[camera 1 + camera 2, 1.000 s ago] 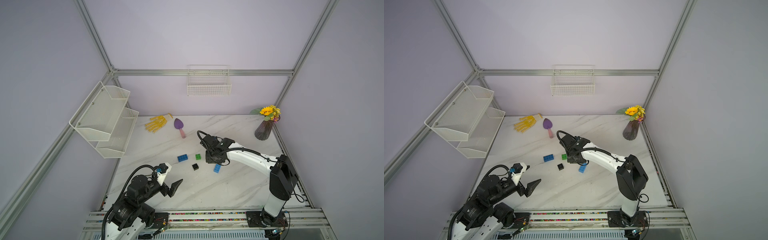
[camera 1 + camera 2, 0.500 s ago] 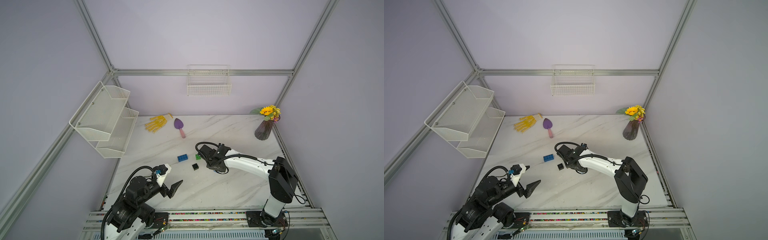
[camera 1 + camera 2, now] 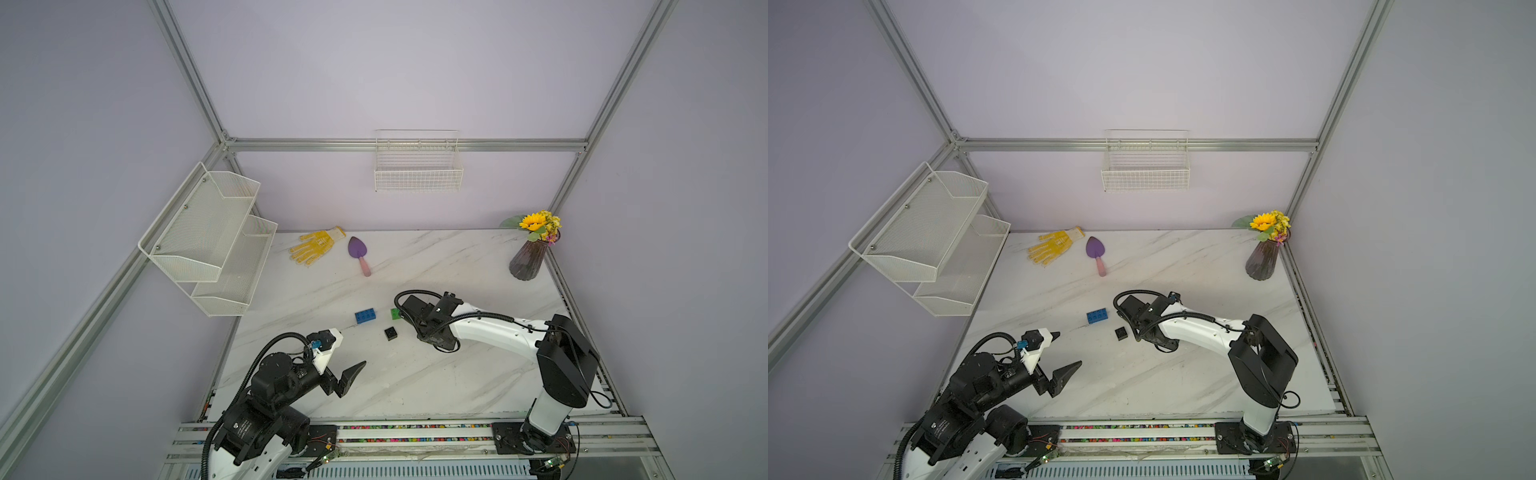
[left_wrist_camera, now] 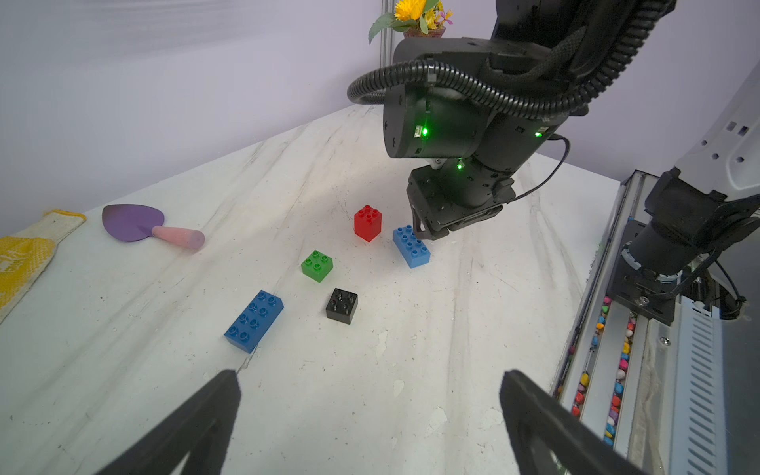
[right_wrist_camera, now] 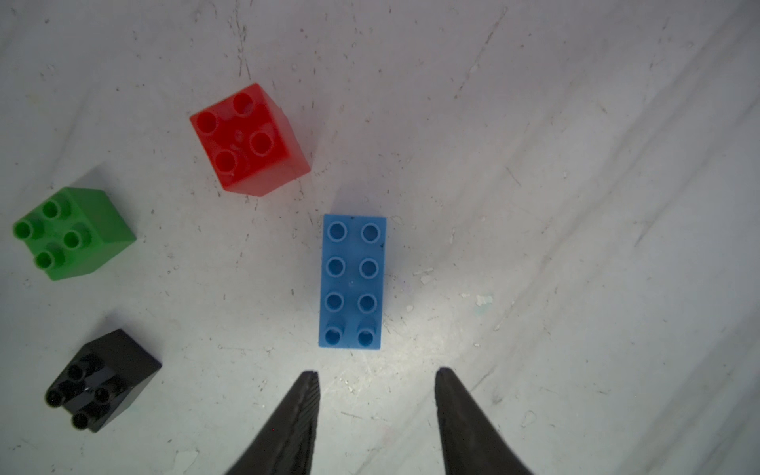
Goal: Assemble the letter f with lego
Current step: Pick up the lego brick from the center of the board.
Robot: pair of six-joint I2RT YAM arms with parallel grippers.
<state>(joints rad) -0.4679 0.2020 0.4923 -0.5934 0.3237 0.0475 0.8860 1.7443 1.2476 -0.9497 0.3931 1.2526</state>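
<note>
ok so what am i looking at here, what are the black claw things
Two robot arms work at a marble table. Two pictures look down from above; two come from cameras on the arms' wrists, so the black prongs are each arm's own claw. Five loose toy bricks lie apart: red brick, green brick, black brick, long blue brick, second blue brick. At the back: glove, trowel, vase of flowers. The left gripper and right gripper are both open, holding nothing; the right one's tips sit just short of the second blue brick.
</note>
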